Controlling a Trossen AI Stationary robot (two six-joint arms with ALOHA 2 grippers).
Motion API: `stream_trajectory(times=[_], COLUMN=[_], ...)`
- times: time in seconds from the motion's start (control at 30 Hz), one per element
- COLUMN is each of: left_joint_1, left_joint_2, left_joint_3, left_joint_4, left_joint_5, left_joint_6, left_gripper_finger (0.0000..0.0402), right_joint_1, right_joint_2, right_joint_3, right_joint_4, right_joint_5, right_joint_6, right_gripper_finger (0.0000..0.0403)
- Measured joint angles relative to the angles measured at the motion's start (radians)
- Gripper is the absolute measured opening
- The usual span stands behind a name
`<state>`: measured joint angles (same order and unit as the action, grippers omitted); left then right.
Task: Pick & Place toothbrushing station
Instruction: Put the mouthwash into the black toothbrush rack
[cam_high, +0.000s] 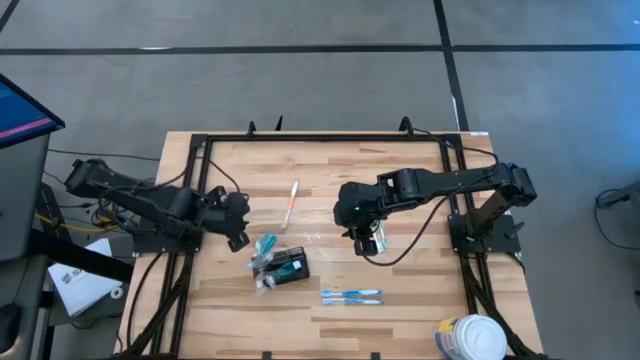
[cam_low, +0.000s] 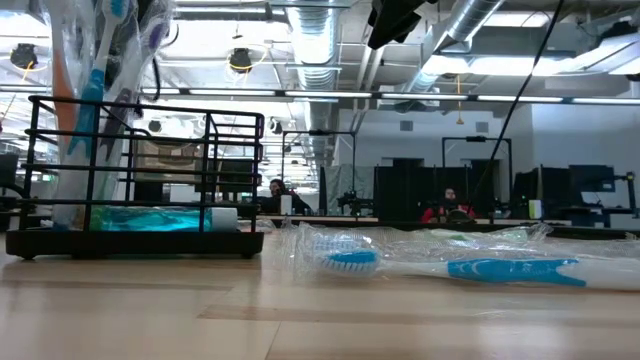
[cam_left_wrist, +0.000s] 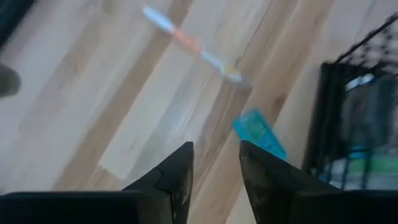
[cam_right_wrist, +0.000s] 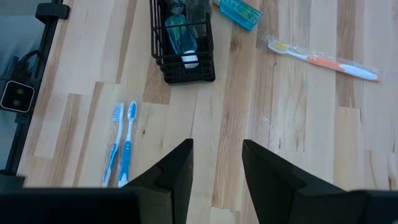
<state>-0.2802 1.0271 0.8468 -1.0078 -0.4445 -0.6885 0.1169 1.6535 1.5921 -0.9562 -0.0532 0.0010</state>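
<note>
We take the toothbrushing station (cam_high: 288, 265) as our landmark: a small black wire holder lying on the counter (cam_high: 410, 200) near its middle. In the high view its long axis runs roughly across the counter, left arm side to right arm side. Inside it we see a teal tube and some wrapped brushes, which spill out of the end facing the left arm.

The left pincer (cam_high: 237, 232) hangs just off that end, toward the left arm's base, its fingers parted with nothing between them. The right pincer (cam_high: 367, 240) hangs off the opposite end, a little farther away, likewise parted and empty. We judge the left arm the nearer one for a pick.

An orange-handled toothbrush (cam_high: 291, 205) lies beyond the station, apart from it. A pair of blue toothbrushes (cam_high: 351, 296) lies just beside it on the right arm's side, toward the front edge. A white tub (cam_high: 471, 338) stands well apart at the counter's corner.
</note>
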Motion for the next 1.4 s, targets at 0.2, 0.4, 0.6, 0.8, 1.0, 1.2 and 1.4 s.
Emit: stream_trajectory(times=[0.2,0.4,0.6,0.8,1.0,1.2,1.4], left_joint_1=[-0.026,-0.092,-0.155,-0.201,-0.21,-0.21,-0.21], left_joint_2=[0.0,0.0,0.0,0.0,0.0,0.004,0.005], left_joint_3=[-0.096,-0.194,-0.264,-0.338,-0.404,-0.464,-0.469], left_joint_4=[0.045,0.206,0.263,0.433,0.509,0.645,0.679], left_joint_5=[0.011,0.088,0.101,0.103,0.103,0.104,0.111], left_joint_6=[-0.107,-0.155,-0.253,-0.307,-0.407,-0.453,-0.454], left_gripper_finger=[0.0116,0.0117,0.0114,0.0114,0.0115,0.0116,0.0116], right_joint_1=[-0.001,-0.001,-0.001,-0.001,-0.001,-0.001,-0.001], right_joint_2=[0.0,0.004,0.004,0.004,0.004,0.004,0.004], right_joint_3=[0.0,0.0,0.0,0.0,0.0,0.0,0.0], right_joint_4=[0.0,0.0,0.001,0.011,0.02,0.02,0.021], right_joint_5=[0.0,0.0,0.0,0.0,0.0,0.0,0.0], right_joint_6=[0.0,0.0,0.0,0.0,0.0,0.0,0.0], right_gripper_finger=[0.0129,0.0129,0.0129,0.0129,0.0129,0.0129,0.0129])
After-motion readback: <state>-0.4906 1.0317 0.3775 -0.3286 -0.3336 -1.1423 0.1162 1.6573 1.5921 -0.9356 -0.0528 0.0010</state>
